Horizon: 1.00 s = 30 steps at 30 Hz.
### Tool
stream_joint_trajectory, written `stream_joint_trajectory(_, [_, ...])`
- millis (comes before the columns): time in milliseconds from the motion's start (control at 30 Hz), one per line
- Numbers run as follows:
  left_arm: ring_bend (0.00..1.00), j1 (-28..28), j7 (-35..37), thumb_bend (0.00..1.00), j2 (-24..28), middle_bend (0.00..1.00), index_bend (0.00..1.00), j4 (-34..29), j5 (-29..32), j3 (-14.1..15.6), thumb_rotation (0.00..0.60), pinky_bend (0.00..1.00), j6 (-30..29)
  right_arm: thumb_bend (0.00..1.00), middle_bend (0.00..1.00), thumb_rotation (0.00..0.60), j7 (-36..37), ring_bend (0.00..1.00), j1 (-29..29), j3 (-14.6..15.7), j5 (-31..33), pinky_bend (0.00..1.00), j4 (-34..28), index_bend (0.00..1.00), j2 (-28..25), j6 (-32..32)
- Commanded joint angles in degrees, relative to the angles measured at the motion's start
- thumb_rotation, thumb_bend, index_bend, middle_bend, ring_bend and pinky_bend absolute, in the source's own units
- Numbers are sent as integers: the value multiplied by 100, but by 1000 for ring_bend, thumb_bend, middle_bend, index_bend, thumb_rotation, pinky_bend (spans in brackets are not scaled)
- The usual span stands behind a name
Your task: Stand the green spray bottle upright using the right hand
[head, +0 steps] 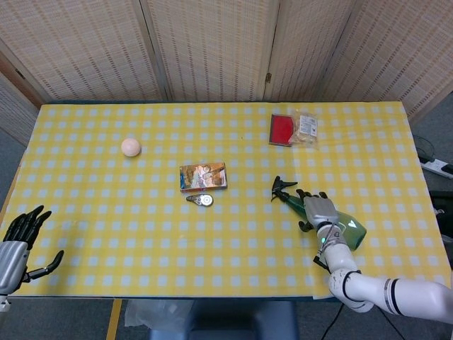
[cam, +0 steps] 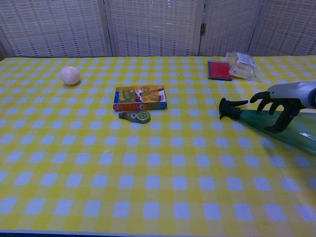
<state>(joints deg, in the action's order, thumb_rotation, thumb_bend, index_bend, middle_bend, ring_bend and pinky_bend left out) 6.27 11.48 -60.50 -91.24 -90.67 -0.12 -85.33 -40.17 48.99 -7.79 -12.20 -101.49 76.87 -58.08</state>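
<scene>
The green spray bottle (head: 356, 234) lies on its side on the yellow checked table, right of centre. Its black spray head (head: 282, 188) points up-left. In the chest view the green spray bottle (cam: 256, 123) runs off toward the right edge. My right hand (head: 320, 210) is over the bottle's upper body, fingers spread and arched down around it; my right hand (cam: 281, 102) does not clearly grip it, and I cannot tell whether the fingertips touch it. My left hand (head: 18, 244) is open at the table's near left edge, holding nothing.
A colourful card box (head: 203, 176) and a small tape dispenser (head: 201, 200) lie near the centre. A peach ball (head: 131, 146) sits at the far left. A red packet (head: 282, 129) and a snack bag (head: 306, 127) lie behind the bottle.
</scene>
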Motion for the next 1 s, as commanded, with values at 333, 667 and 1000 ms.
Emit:
stream_joint_trajectory(333, [0, -6, 80, 389, 20, 2, 0, 14, -7, -5, 225, 0, -26, 431, 411, 600, 94, 422, 28, 92, -153, 292, 183, 325, 217, -195])
stream_joint_trajectory(667, [0, -5, 107, 390, 13, 2, 0, 37, -22, -6, 228, 0, -40, 431, 580, 600, 1536, 604, -619, -90, -2585, 526, 242, 516, 384, -1074])
stream_joint_trajectory(1000, [0, 12, 41, 390, 5, 2, 0, 15, -36, 14, 229, 0, 5, 431, 586, 600, 5272, 611, -1681, 194, -6428, 526, 3169, 522, 1792, -3128])
